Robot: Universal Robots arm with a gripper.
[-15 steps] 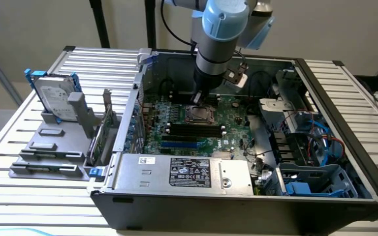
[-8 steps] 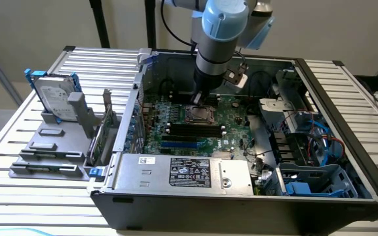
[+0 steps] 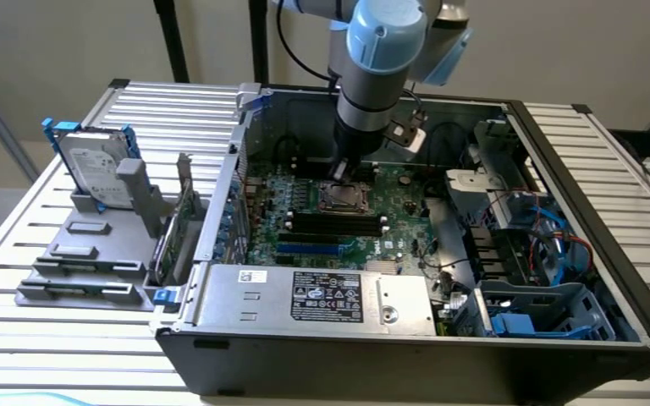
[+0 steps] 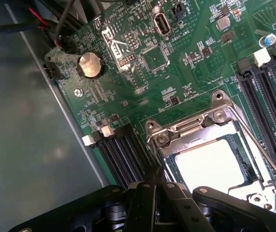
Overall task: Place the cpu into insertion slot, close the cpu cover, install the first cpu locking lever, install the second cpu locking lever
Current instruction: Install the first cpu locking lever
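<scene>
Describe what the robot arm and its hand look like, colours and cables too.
The arm is a silver-grey tube with a light blue joint cap and black cables trailing behind it. The hand is matte black metal, built of bolted linkage bars that narrow to slim fingers.

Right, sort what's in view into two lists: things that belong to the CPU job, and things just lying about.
Belongs to the job:
- cpu, seated in the insertion slot
- cpu cover, down over it
- locking lever beside the socket
- gripper, at the socket's edge

Just lying about:
- hard drive outside the case
- power supply
- memory slots
- coin battery
</scene>
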